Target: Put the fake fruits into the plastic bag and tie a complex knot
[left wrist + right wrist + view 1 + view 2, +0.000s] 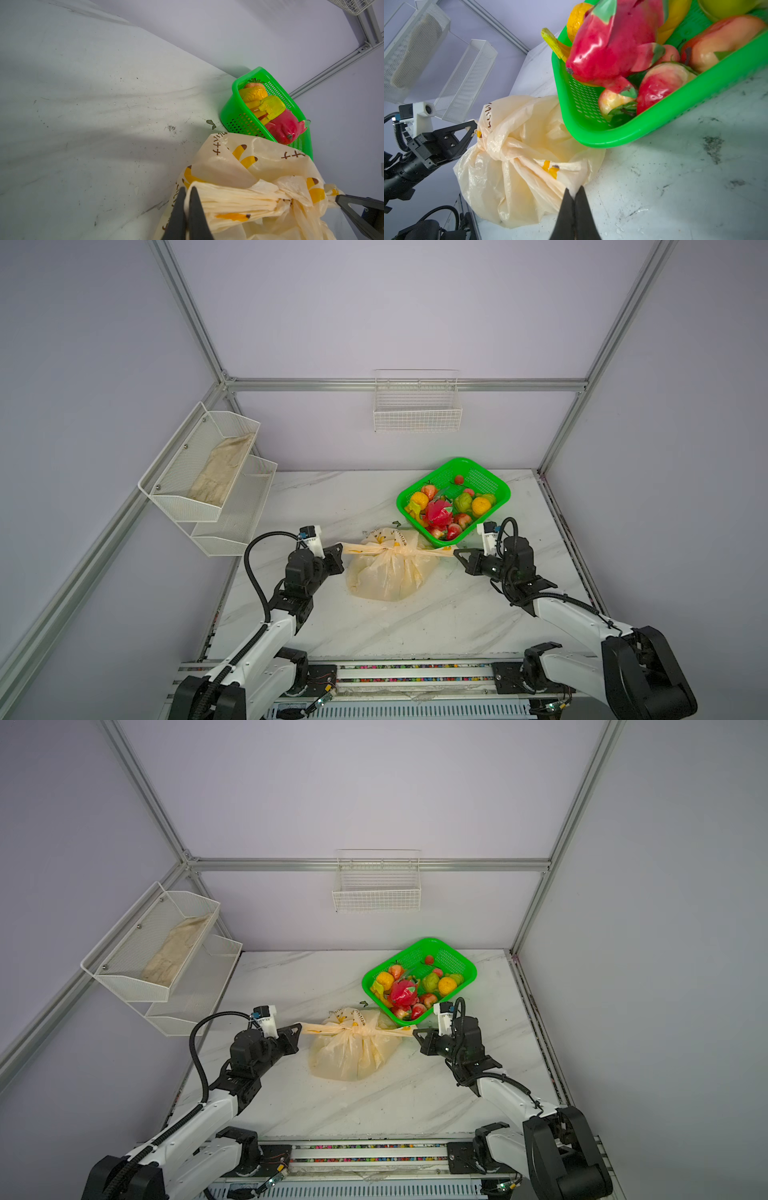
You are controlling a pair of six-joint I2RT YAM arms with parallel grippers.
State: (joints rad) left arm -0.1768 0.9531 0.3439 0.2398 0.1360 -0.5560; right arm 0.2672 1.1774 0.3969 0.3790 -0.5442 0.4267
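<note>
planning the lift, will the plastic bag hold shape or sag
Likely sags and shifts: the plastic bag is thin, wrinkled, loosely bulging film. The knot probably holds; its tails stretch taut between left gripper and right gripper.

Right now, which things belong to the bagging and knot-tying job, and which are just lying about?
Job: plastic bag; knot; fake fruits in the green basket; left gripper and right gripper, each shut on a bag tail.
Lying about: wall wire basket; white mesh shelves; pale cloth in the upper shelf.
</note>
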